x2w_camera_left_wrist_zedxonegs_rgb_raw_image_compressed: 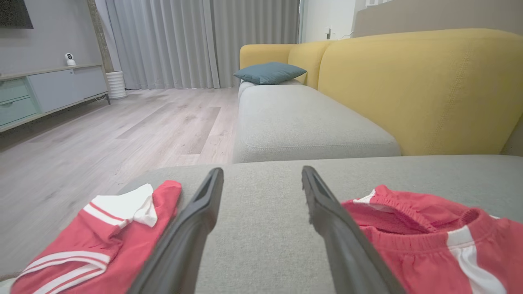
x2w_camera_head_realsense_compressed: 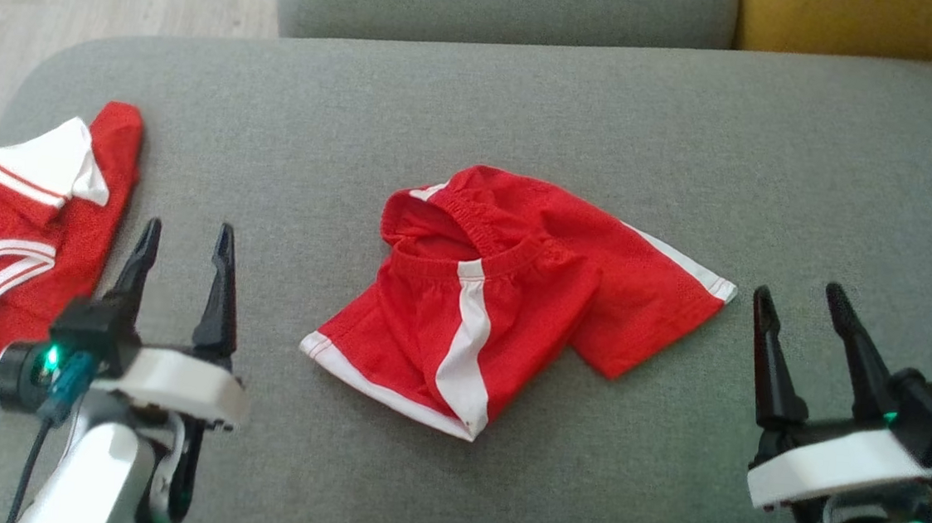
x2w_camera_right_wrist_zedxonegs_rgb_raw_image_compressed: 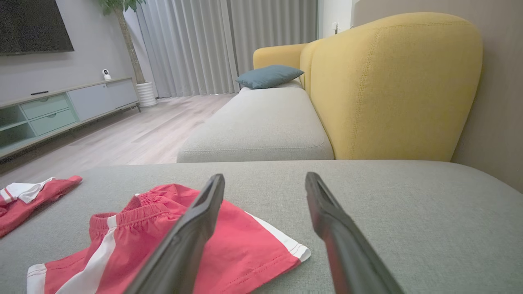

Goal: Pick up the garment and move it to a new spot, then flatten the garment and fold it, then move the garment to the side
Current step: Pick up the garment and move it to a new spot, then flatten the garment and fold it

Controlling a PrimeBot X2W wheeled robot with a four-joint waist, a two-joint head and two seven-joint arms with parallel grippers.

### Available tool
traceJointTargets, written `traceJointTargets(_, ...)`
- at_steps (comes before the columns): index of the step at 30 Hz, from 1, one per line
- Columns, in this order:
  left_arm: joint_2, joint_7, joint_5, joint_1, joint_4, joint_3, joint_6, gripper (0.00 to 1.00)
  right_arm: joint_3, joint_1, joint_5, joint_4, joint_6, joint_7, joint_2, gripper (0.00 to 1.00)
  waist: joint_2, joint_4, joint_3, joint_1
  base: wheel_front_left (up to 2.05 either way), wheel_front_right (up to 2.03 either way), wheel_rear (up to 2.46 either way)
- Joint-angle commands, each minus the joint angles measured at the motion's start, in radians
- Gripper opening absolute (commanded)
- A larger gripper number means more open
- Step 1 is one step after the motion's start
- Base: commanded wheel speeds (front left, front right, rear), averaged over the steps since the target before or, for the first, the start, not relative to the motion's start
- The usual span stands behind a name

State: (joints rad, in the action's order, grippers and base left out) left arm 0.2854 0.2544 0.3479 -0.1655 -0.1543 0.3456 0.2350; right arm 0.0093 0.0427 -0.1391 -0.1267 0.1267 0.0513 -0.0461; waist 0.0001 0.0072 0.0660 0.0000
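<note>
Head view shows us red shorts crumpled on the grey sofa cushion, between our left gripper and right gripper. Both jaws gape wide, empty.

A grey upholstered seat fills the foreground. Beyond it lies a second grey cushion, and a teal pillow rests at that cushion's far end against a mustard-yellow sofa back. A pale wood-plank floor runs to floor-length grey curtains lit by soft daylight, with a white ribbed pot at their foot and a thin trunk rising from it. Along the grey wall stands a low sideboard with pale green drawers, a small white camera on top and a dark screen mounted above.
</note>
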Motion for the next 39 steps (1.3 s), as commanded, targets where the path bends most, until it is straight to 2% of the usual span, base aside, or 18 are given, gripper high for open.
traceJointTargets(1, 0.038, 0.007, -0.001, -0.024, 0.036, -0.044, -0.015, 1.0, 0.017, -0.002, 0.007, -0.032, 0.004, 0.005, -0.004, 1.0, -0.0001, 0.005, -0.009, 0.0, 0.0, 0.0, 0.0)
traceJointTargets(7, 0.052, 0.007, -0.007, 0.025, 0.048, -0.035, -0.037, 1.0, 0.019, 0.022, 0.008, -0.032, 0.004, 0.015, -0.004, 1.0, -0.0001, 0.002, -0.029, 0.0, 0.0, 0.0, 0.0)
traceJointTargets(20, 0.069, -0.026, -0.008, 0.086, 0.085, -0.014, -0.023, 1.0, 0.016, 0.063, 0.003, -0.045, 0.004, 0.029, -0.004, 1.0, -0.0001, -0.001, -0.06, 0.0, 0.0, 0.0, 0.0)
traceJointTargets(39, 0.075, -0.036, -0.006, 0.09, 0.085, -0.001, -0.005, 1.0, 0.019, 0.061, -0.002, -0.043, 0.004, 0.032, -0.004, 1.0, -0.0001, 0.001, -0.06, 0.0, 0.0, 0.0, 0.0)
